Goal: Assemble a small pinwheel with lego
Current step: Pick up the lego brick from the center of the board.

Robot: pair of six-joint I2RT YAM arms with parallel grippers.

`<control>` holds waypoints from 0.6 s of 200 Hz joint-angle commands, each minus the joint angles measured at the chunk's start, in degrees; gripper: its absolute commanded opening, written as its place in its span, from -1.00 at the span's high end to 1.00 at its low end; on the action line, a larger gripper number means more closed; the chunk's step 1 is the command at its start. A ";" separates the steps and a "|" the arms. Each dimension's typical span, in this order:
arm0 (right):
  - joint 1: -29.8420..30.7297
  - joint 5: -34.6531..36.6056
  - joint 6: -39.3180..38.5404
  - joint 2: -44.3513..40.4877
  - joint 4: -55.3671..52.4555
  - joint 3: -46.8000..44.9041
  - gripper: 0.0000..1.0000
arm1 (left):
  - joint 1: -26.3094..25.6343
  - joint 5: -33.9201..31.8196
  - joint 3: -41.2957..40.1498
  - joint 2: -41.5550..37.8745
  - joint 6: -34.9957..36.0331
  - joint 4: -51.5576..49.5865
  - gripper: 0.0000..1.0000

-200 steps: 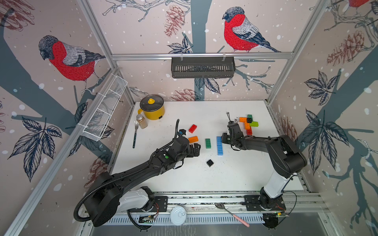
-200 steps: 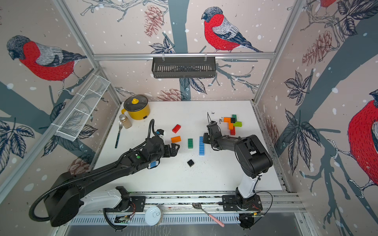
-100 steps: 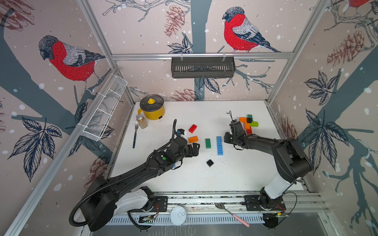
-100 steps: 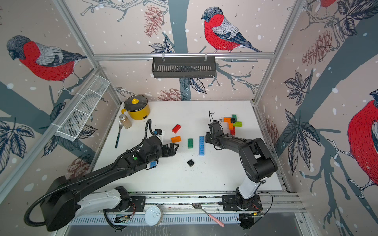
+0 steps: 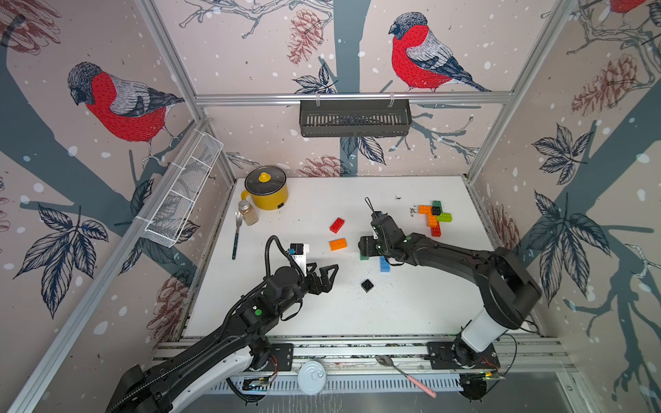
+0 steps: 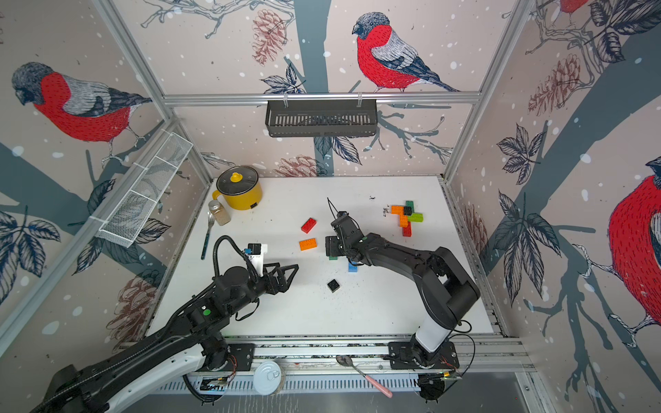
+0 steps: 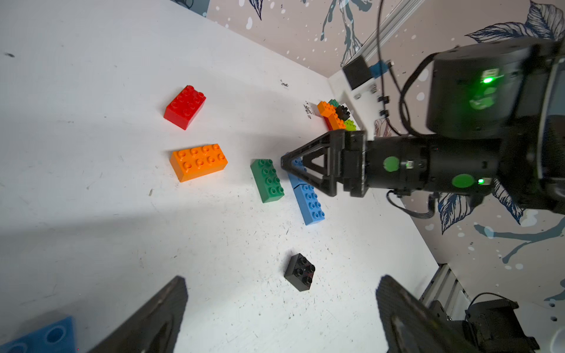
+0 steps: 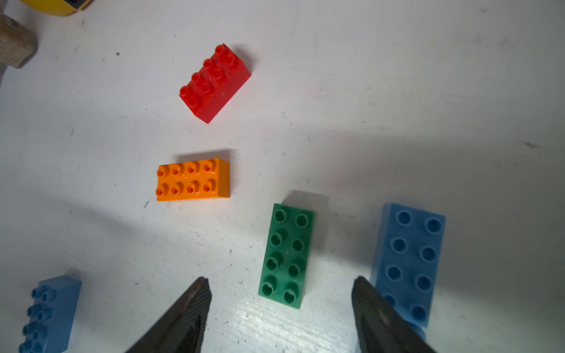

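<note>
Loose lego lies mid-table: a red brick (image 5: 337, 225), an orange brick (image 5: 337, 244), a dark green brick (image 8: 287, 255), two blue bricks end to end and a small black square (image 5: 367, 285). My right gripper (image 8: 280, 282) hangs open just above the green brick's near end, a finger on either side of it, touching nothing. My left gripper (image 5: 327, 278) is wide open and empty, a short way left of the black square (image 7: 299, 272). A joined cross of orange, green, lime, red and black bricks (image 5: 434, 216) sits at the far right. Another blue brick (image 8: 49, 314) lies under my left wrist.
A yellow lidded pot (image 5: 266, 187), a spice jar (image 5: 248, 212) and a fork (image 5: 236, 234) stand at the back left. A wire basket (image 5: 182, 195) hangs on the left wall and a black rack (image 5: 354, 117) on the back wall. A tin lid (image 5: 312, 372) and a spoon (image 5: 404, 372) lie on the front rail.
My right gripper has opened and swung left from beside the joined cross to over the green brick. My left gripper has drawn back a little towards the table's front, still open.
</note>
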 commanded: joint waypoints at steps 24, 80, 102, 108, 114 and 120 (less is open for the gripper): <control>1.78 4.67 2.76 5.80 -3.46 4.58 -0.37 | 0.06 0.89 1.11 3.97 1.87 3.49 -0.94; 2.75 7.68 4.66 9.14 -5.88 6.61 -0.27 | 0.06 0.63 0.94 4.41 3.11 4.62 -0.94; 2.87 6.91 4.73 10.52 -5.81 7.57 -0.15 | -0.01 0.40 0.65 3.87 3.17 4.53 -0.94; 2.93 6.93 4.83 10.94 -5.92 7.96 -0.12 | 0.06 0.44 0.61 3.80 3.05 4.44 -0.94; 2.95 6.81 4.76 11.13 -5.92 8.16 -0.09 | 0.05 0.38 0.56 3.67 3.04 4.44 -0.94; 3.01 6.95 4.84 11.29 -5.85 8.24 -0.08 | 0.06 0.36 0.55 3.58 3.09 4.37 -0.94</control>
